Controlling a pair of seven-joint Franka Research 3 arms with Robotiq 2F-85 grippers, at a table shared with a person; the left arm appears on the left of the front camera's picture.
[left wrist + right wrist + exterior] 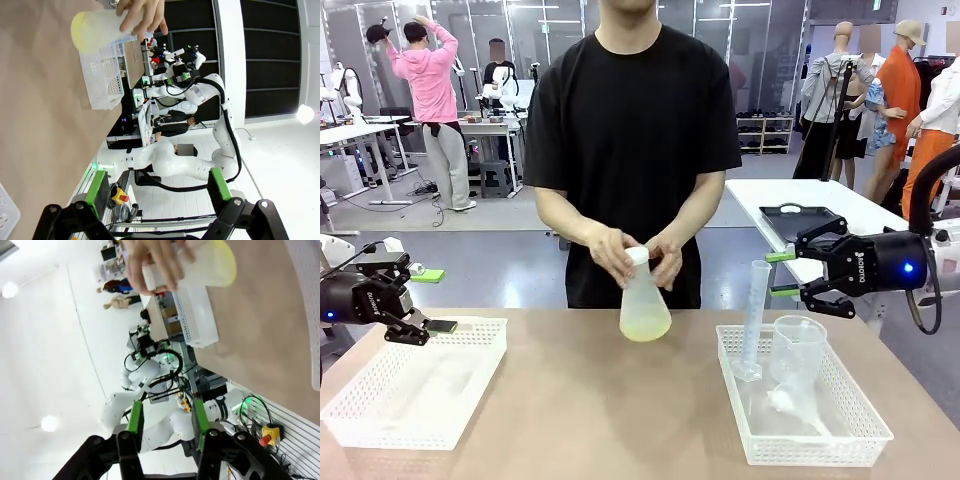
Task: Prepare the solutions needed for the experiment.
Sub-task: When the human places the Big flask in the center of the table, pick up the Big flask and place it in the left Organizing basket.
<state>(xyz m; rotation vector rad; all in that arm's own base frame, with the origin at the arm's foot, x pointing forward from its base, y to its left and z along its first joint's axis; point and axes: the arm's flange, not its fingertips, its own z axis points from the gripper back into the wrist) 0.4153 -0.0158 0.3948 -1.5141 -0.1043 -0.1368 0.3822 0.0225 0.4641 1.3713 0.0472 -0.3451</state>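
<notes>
The left fingers (433, 300) are wide open and hold nothing. Just below them is the rim of a white plastic basket with little holes (470, 325). It sits on the brown tabletop (570, 400).

The right fingers (780, 274) are apart too, with nothing between them. Their tips are near the top of a tall thin clear measuring tube (755, 315). The tube stands in a second white plastic basket (800, 460), just beside a clear plastic cup (800, 345). Behind the right fingers a flat black tray (790, 212) lies on a white table (850, 205).

Between the two sets of fingers, and well apart from both, is a see-through cone-shaped plastic flask (642, 295). It is held up above the tabletop. At its bottom is a little pale yellow-green liquid (645, 325). It makes the flask look yellowish. A person in a black shirt stands at the far side. One hand (610, 252) and the other hand (667, 262) are around the flask's neck, at its small white round cap (637, 256).
</notes>
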